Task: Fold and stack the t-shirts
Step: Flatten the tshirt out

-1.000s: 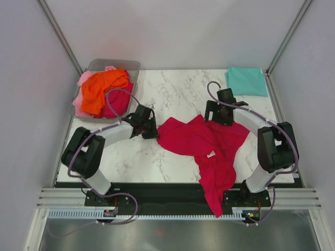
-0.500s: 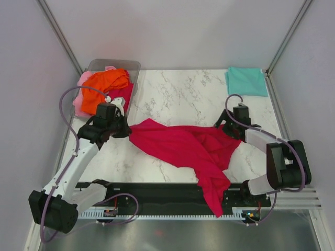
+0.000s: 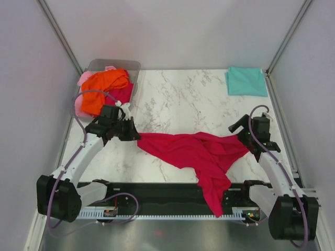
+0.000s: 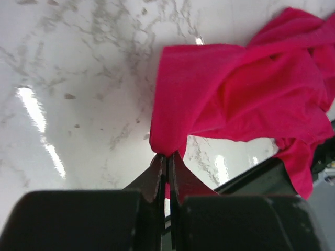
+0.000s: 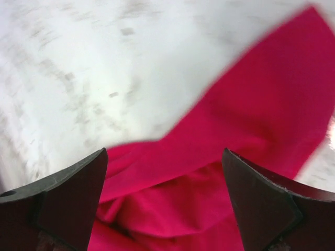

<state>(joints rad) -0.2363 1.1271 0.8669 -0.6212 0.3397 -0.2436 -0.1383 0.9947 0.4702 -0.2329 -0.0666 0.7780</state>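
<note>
A crimson-magenta t-shirt (image 3: 201, 154) lies crumpled across the front of the marble table, one end hanging over the near edge. My left gripper (image 3: 134, 135) is shut on its left corner, and the cloth (image 4: 230, 94) bunches right at the closed fingertips (image 4: 157, 170). My right gripper (image 3: 239, 127) stands open just above the shirt's right end (image 5: 220, 157), holding nothing. An orange t-shirt (image 3: 102, 86) and a pale pink one (image 3: 84, 79) are heaped in the bin. A teal t-shirt (image 3: 246, 81) lies folded square at the back right.
A clear plastic bin (image 3: 112, 65) stands at the back left corner of the table. Grey walls close in both sides. A black rail (image 3: 157, 191) runs along the near edge, under the hanging cloth.
My left gripper has dragged the shirt's corner leftward, stretching the cloth out, then shifted slightly right and nearer. The right arm has pulled back toward the right edge, jaws still open.
</note>
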